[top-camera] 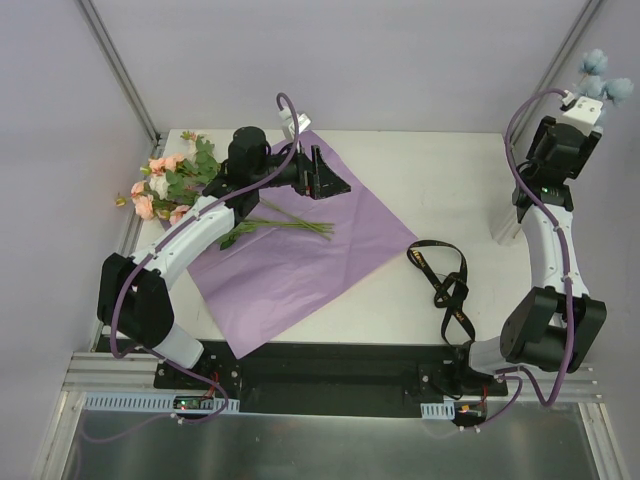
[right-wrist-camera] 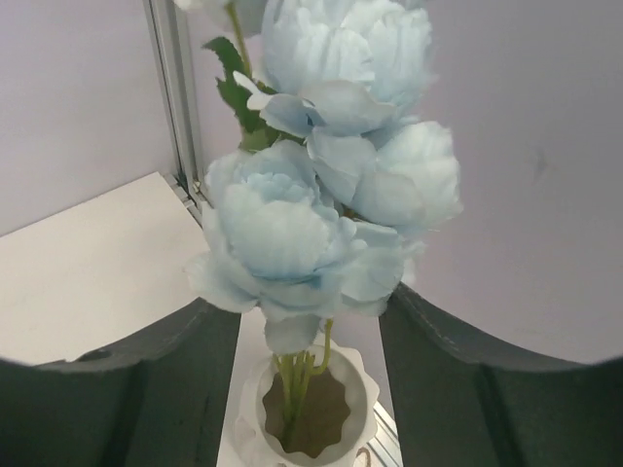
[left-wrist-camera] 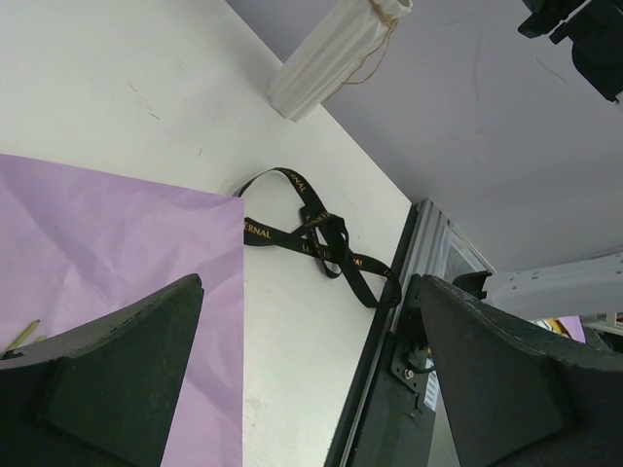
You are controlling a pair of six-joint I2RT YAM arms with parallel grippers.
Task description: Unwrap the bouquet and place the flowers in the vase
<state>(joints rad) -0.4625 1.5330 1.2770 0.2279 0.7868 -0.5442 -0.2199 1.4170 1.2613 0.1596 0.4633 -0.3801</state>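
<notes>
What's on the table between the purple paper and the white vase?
A looped black ribbon lies between the purple paper and the vase; the left wrist view shows it.

Top camera looks down from the near side over the whole table (top-camera: 420, 180); left wrist view faces right, low, sharing ribbon (left-wrist-camera: 311, 229) and vase (left-wrist-camera: 326, 58); right wrist view looks down, close above vase.

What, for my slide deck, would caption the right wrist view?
Right gripper open above the scalloped white vase, pale blue flowers standing with stems inside it.
</notes>
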